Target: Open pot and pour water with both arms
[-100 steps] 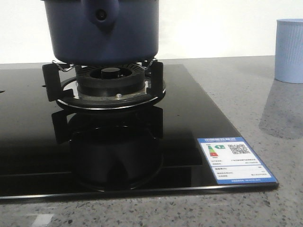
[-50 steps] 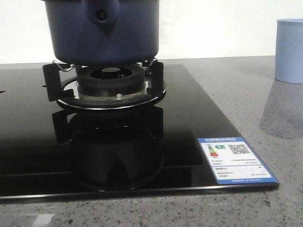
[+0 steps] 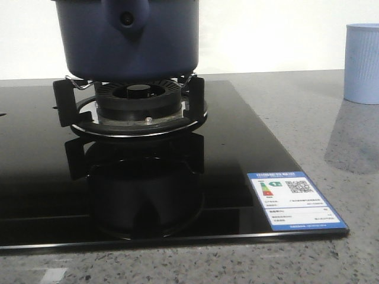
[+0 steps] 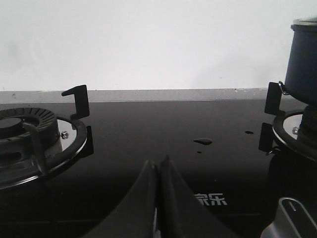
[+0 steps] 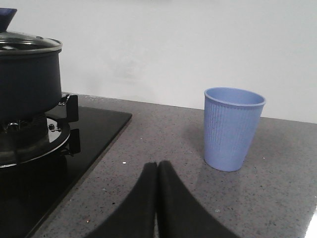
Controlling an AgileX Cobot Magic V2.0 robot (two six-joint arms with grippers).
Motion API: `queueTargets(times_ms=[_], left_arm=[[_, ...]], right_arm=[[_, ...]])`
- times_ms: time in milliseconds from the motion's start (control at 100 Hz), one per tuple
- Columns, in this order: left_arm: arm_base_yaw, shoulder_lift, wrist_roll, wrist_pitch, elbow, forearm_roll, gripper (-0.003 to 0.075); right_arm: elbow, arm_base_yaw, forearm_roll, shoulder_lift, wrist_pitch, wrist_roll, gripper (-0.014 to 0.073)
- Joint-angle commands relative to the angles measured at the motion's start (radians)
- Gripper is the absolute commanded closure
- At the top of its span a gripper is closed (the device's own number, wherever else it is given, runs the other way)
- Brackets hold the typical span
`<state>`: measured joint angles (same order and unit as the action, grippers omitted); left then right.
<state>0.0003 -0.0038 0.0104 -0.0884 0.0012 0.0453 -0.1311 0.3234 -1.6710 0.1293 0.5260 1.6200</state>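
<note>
The dark navy pot (image 3: 127, 38) stands on the right burner of the black glass hob, its handle stub with a small hole facing me. It also shows in the right wrist view (image 5: 27, 82) with a glass lid (image 5: 27, 44) on it, and at the edge of the left wrist view (image 4: 303, 59). The pale blue ribbed cup (image 3: 362, 62) stands on the grey counter at the right; it also shows in the right wrist view (image 5: 232, 128). My left gripper (image 4: 158, 163) is shut and empty over the hob between the burners. My right gripper (image 5: 157, 166) is shut and empty over the counter, between the hob and the cup.
The black burner grate (image 3: 133, 106) holds the pot. A second burner (image 4: 34, 139) sits to the left. A few water drops (image 4: 203, 141) lie on the glass. An energy label (image 3: 294, 200) is stuck at the hob's front right corner. A white wall runs behind.
</note>
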Motion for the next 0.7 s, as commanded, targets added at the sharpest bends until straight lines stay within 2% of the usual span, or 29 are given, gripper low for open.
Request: queueTargets(times_ms=[0, 690], left_arm=[[0.002, -0.03, -0.01, 0.077, 0.009, 0.005, 0.0741], [0.002, -0.03, -0.01, 0.077, 0.009, 0.005, 0.0741]], right_arm=[[-0.025, 0.0, 0.027, 0.011, -0.014, -0.009, 0.065], [-0.025, 0.0, 0.027, 0.011, -0.039, -0.009, 0.065]])
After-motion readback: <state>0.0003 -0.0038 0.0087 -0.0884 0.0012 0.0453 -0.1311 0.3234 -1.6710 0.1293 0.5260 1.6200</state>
